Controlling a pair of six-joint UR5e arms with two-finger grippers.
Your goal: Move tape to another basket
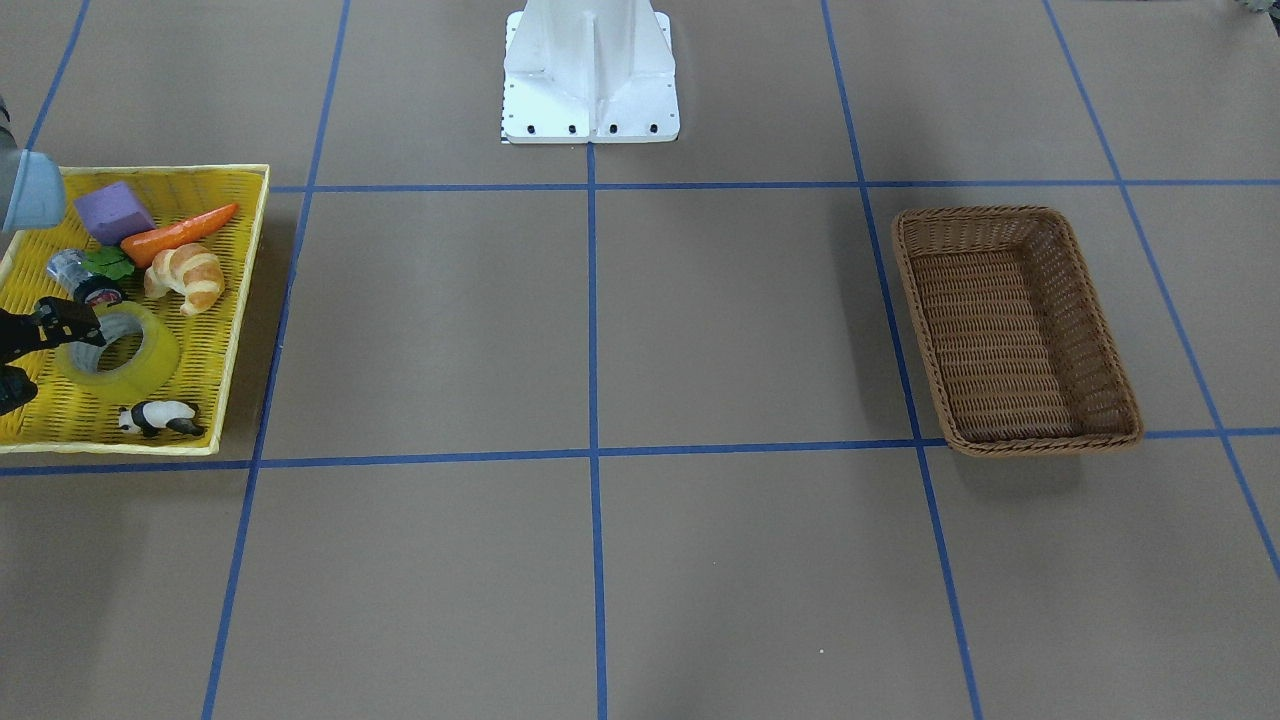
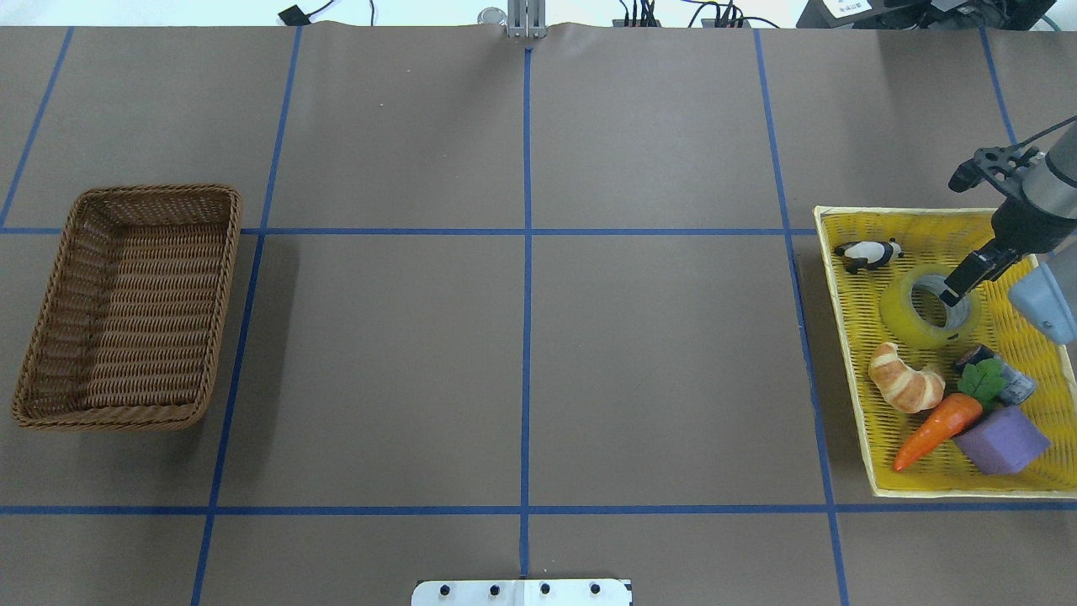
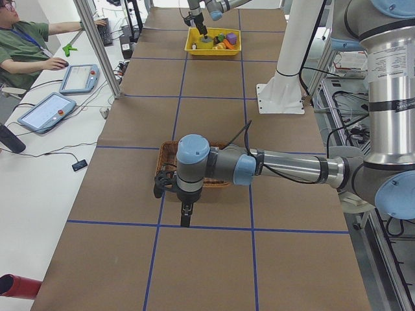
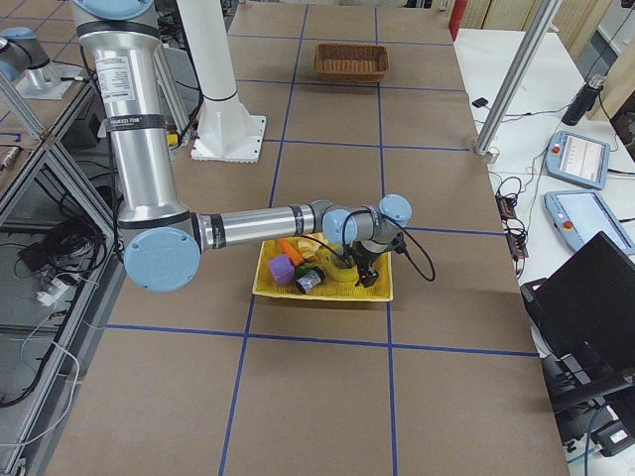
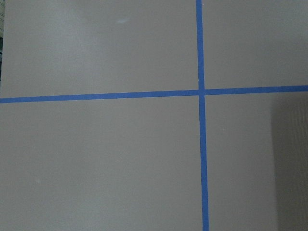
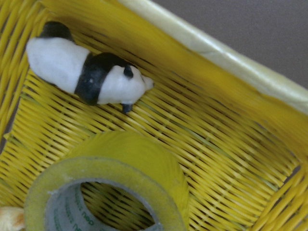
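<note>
The tape (image 1: 128,378) is a translucent yellow roll lying flat in the yellow tray (image 1: 235,200). It also shows in the overhead view (image 2: 904,318) and the right wrist view (image 6: 144,159). My right gripper (image 1: 35,355) is open and low over the tape's outer side, with one finger (image 2: 968,273) reaching into the ring's hole. The brown wicker basket (image 1: 1000,213) (image 2: 151,190) stands empty at the table's other end. My left gripper (image 3: 186,217) points down at the table beside that basket, and I cannot tell whether it is open or shut.
The tray also holds a toy panda (image 2: 867,252), a croissant (image 2: 904,387), a carrot (image 2: 938,429), a purple block (image 2: 1001,439) and a small silver cylinder (image 2: 1014,385). The white post stands at mid-table. An operator (image 3: 26,45) sits beside the table.
</note>
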